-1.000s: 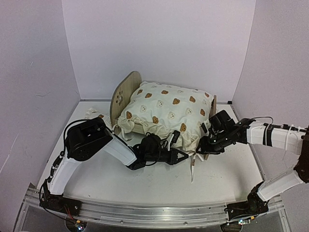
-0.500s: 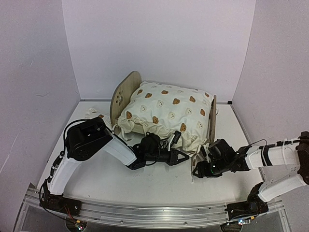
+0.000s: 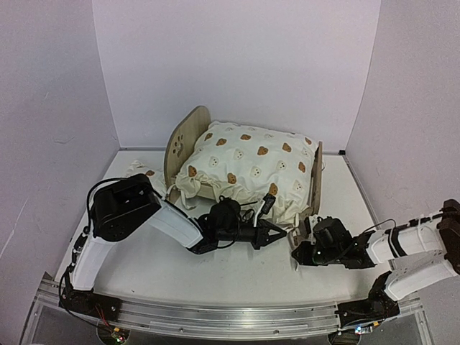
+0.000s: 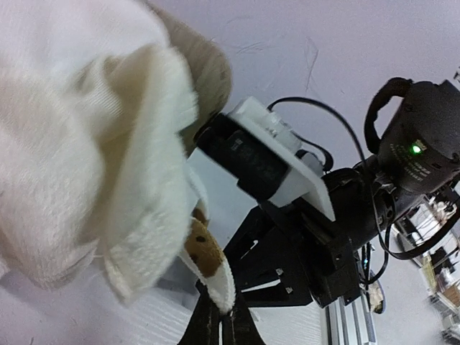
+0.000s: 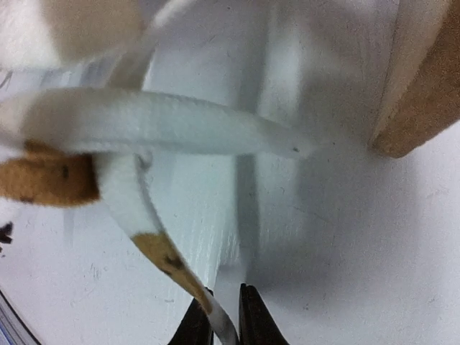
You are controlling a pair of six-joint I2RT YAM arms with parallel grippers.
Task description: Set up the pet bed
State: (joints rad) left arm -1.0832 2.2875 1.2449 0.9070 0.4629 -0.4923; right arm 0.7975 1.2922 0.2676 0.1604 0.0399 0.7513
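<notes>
bare table (image 3: 237, 280) along near edge, cushion (image 3: 251, 169) overhanging pet bed (image 3: 185, 133), tie (image 5: 144, 122) strung before right tool (image 5: 223, 320)

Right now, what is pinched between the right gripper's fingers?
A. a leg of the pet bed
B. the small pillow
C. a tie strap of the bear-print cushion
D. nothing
D: the right wrist view shows the right gripper still closing around a thin cream tie strap with a brown bear print, while the pet bed's wooden frame stands apart from the fingers.

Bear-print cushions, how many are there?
2. The big ruffled cushion lies on the pet bed; the small pillow lies left of its headboard, partly hidden behind the left arm.
</notes>
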